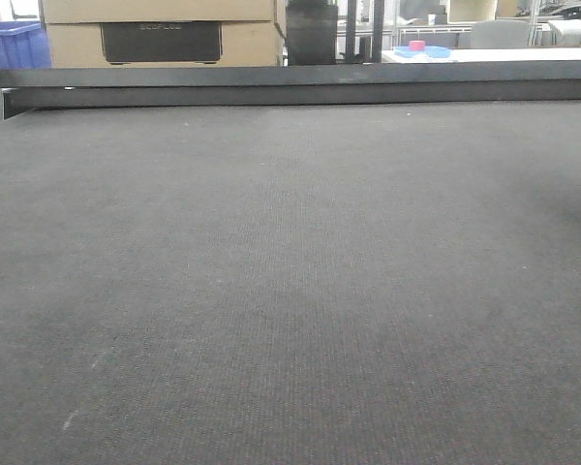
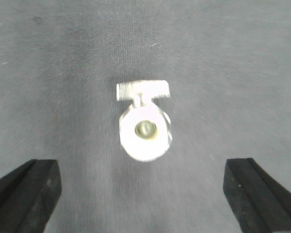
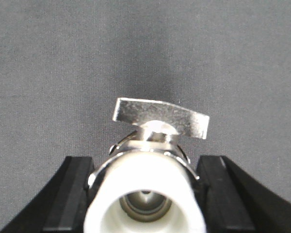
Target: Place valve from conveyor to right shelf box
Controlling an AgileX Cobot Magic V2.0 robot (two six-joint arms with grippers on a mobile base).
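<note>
In the left wrist view a small silvery valve (image 2: 145,130) with a white round end and a flat T-handle lies on the dark grey woven conveyor (image 2: 233,73). My left gripper (image 2: 141,178) is open and empty above it, its black fingertips (image 2: 26,187) wide apart at the lower corners. In the right wrist view my right gripper (image 3: 145,167) is shut on a valve (image 3: 160,119), its black fingers (image 3: 72,189) pressed against both sides of the body, handle pointing away. The front view shows only the bare belt (image 1: 290,291) and its black rail (image 1: 300,87); no gripper or valve shows there.
Behind the rail stand cardboard boxes (image 1: 160,29), a blue crate (image 1: 10,44) at far left and a white table with a blue dish (image 1: 421,50) at far right.
</note>
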